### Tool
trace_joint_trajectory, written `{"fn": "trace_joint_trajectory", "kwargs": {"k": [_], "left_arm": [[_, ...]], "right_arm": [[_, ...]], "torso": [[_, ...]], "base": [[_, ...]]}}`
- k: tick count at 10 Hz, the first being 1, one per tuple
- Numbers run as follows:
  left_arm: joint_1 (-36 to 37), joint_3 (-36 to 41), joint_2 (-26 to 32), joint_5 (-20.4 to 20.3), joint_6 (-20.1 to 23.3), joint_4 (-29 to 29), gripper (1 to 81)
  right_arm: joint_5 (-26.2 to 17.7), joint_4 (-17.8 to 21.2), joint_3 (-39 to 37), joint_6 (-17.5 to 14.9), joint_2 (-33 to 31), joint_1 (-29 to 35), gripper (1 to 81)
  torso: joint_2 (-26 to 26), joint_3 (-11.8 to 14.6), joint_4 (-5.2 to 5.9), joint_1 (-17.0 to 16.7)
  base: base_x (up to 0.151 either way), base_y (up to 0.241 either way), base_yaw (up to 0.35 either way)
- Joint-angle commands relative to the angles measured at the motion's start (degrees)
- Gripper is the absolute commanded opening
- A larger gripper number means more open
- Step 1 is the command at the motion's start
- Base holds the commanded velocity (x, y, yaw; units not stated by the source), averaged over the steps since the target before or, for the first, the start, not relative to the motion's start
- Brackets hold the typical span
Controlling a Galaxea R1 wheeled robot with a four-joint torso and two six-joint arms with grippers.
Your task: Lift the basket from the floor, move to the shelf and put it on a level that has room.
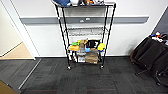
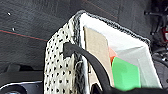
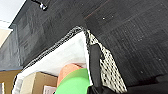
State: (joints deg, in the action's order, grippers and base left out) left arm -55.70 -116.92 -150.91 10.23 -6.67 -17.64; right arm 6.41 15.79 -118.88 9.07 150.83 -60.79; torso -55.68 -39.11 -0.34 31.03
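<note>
Head view shows the tall black wire rack ahead; the cream speckled woven basket hangs above the dark carpet for carrying. Whether either gripper's fingers clamp it, I cannot tell.

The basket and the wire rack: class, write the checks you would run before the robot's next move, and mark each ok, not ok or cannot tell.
1. Basket off the floor: ok; both wrist views show carpet well below it.
2. Contents inside: ok; a green item and a cardboard piece sit within the lining.
3. Hands' hold on the rim: cannot tell.
4. Shelf ahead: ok, centred in the head view.
5. Second level has room: ok, it looks bare.
6. Path: ok; black chairs stand off to the side.
</note>
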Motion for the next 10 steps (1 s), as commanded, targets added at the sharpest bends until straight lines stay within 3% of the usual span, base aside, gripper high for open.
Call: {"fn": "trace_joint_trajectory", "kwargs": {"k": [1, 4, 7, 9, 10], "left_arm": [[5.82, 1.96, 1.04, 2.78, 0.08, -0.38, 1.0], [5.12, 1.96, 1.04, 2.78, 0.16, -0.38, 1.0], [0.99, 1.87, 1.22, -2.58, 0.16, 1.99, 1.0], [0.37, 1.52, 1.22, -2.67, 0.16, 2.26, 1.0], [0.46, 1.52, 1.04, -2.67, 0.08, 2.26, 1.0]], "right_arm": [[-1.05, -0.58, 2.17, 0.60, -1.56, 5.55, 1.0], [-1.05, -0.49, 1.82, 0.60, -1.65, 4.76, 1.0], [-1.14, -1.37, 2.00, 0.42, -1.91, 2.83, 1.0], [-1.31, -2.43, 2.35, 0.42, -2.27, 2.29, 1.0], [-1.31, -2.43, 2.87, 0.42, -2.44, 2.55, 1.0]], "torso": [[5.58, 5.08, 0.00, -3.61], [11.00, 10.06, 0.00, -7.12], [16.70, 15.79, 0.00, -10.87], [20.37, 13.75, 0.00, -13.31], [21.77, 14.19, 0.00, -14.32]], "base": [[0.000, 0.000, 0.000], [0.000, 0.000, 0.000], [0.000, 0.000, 0.000], [0.000, 0.000, 0.000], [0.000, 0.000, 0.000]]}}
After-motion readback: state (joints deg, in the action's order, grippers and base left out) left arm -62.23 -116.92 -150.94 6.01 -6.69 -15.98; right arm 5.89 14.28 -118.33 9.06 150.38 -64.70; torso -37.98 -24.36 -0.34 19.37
